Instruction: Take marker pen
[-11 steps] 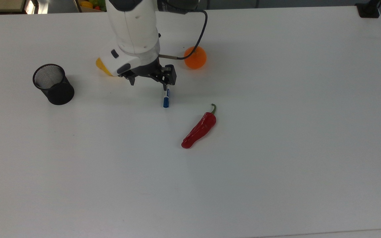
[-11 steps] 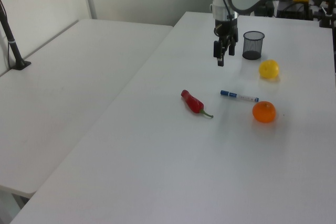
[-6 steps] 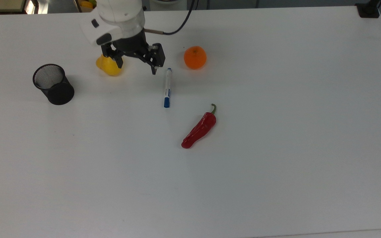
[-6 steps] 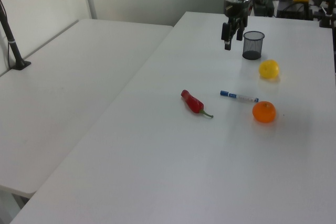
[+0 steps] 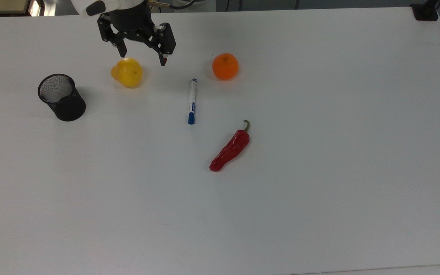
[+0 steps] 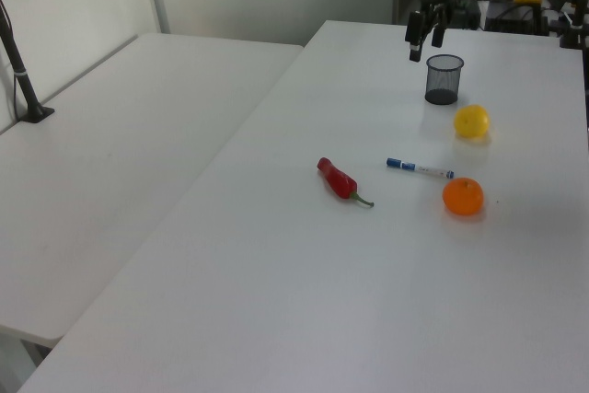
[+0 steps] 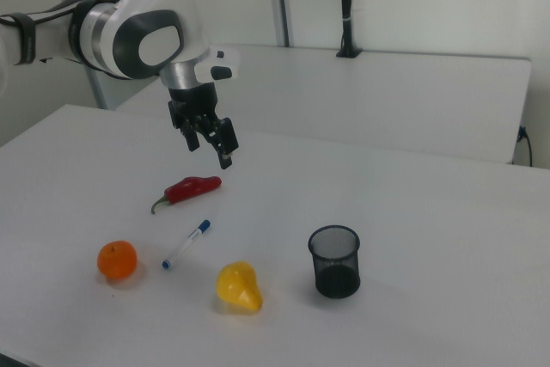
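Top view, gripper (image 5: 142,57) spread empty, risen farther from marker pen (image 5: 192,101) lying unmoved

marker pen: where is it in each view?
Top view: marker pen lies upper centre, blue cap toward the bottom.
Left view: right of centre.
Right view: lower left.
Shared landmark: it lies between the orange and the red chilli.
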You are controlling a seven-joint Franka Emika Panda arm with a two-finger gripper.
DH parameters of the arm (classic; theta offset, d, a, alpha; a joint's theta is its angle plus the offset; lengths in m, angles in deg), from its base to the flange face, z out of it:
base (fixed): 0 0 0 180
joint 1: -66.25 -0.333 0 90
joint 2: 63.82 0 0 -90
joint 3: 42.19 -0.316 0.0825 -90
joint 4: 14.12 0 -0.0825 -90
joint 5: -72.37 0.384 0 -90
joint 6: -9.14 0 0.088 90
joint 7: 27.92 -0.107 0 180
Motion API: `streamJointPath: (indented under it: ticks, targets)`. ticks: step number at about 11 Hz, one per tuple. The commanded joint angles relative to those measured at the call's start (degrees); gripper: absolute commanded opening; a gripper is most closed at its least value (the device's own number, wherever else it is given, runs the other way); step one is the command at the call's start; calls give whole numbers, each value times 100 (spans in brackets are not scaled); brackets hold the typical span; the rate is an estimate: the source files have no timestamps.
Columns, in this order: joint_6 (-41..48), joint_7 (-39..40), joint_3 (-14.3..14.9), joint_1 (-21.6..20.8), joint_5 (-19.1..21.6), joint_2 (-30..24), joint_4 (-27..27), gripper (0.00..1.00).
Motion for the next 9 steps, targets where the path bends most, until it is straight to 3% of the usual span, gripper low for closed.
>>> streamJointPath:
  ticks: [1,9]
  targets:
    - [7,-11,-14,93,-123,-359,-256,100]
    - [236,7,-14,207,-123,-456,-221,100]
